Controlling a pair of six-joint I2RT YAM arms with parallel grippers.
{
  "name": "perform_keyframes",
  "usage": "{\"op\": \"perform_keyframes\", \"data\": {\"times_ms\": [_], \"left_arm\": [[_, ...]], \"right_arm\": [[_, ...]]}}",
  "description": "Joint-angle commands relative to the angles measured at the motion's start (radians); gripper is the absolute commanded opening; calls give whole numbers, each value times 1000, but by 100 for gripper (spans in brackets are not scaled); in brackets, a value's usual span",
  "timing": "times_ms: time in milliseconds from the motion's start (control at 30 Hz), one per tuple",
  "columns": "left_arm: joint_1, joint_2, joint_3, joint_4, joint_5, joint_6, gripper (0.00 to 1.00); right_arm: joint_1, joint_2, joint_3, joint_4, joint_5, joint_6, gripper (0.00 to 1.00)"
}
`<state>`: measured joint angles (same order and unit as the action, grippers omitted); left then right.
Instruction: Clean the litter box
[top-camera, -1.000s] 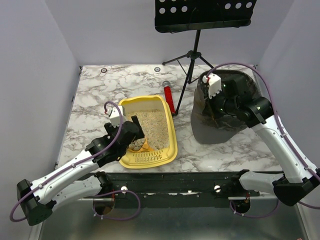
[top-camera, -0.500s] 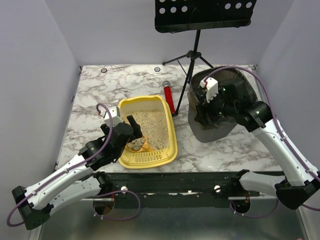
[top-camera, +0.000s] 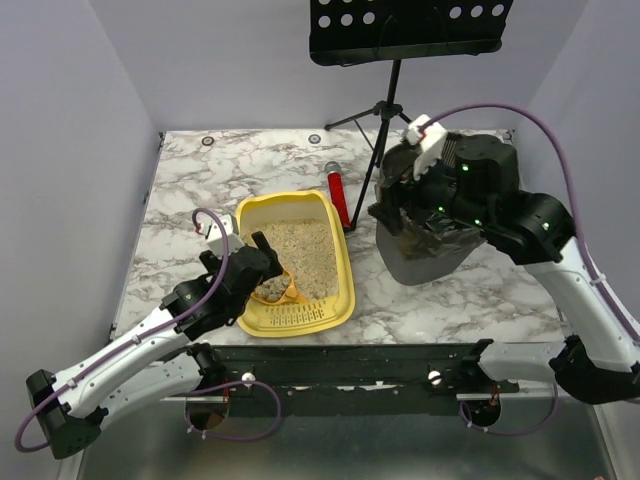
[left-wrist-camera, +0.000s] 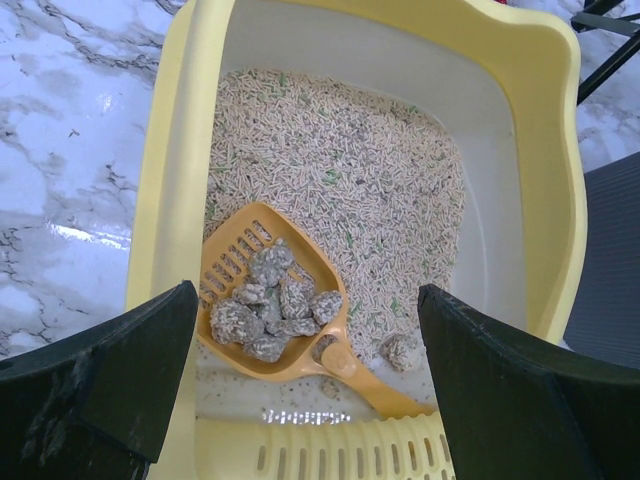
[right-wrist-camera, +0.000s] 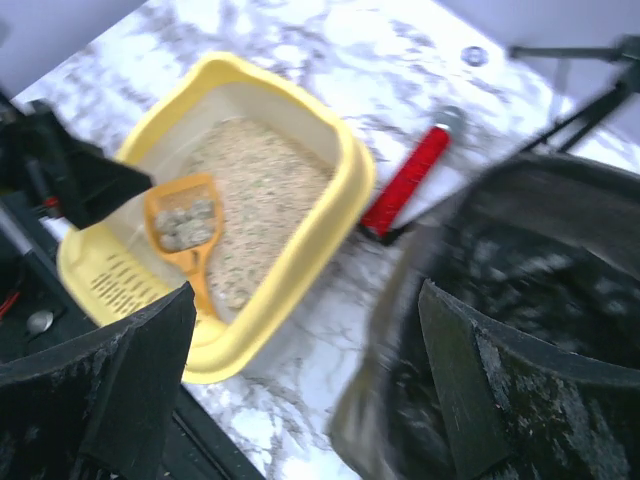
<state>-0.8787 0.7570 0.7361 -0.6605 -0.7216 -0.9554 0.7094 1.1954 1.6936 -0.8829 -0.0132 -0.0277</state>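
Right claw (top-camera: 390, 213) rose; litter box (top-camera: 343, 262) sits beneath left claw (top-camera: 270, 252).

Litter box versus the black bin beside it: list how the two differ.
Colour: the litter box is yellow, the black bin is dark throughout. Shape: the litter box is a shallow rectangular tray, while the black bin is taller and rounded. Contents: the litter box holds beige litter and an orange scoop loaded with clumps; what the black bin holds cannot be told. Both are open-topped containers.
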Motion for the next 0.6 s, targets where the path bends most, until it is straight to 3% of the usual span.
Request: {"op": "perform_keyframes", "data": {"times_ms": [0,100,267,367,567], "left_arm": [[4,-13,-10,-37,-62,-48,99],[6,-25,-7,-91,-114,-100,99],[46,-25,3,-266,-237,-298,99],[55,-39,-3,-229,-217,-269,99],[58,-117,-32,-151,-194,-212,99]], "right_arm": [[94,142,47,8,-85,1,100],[133,254,52,34,-128,73,96],[193,400,26,108,-36,192,96],[248,490,26,139,37,233,95],[305,685,84,180,30,244,89]]}}
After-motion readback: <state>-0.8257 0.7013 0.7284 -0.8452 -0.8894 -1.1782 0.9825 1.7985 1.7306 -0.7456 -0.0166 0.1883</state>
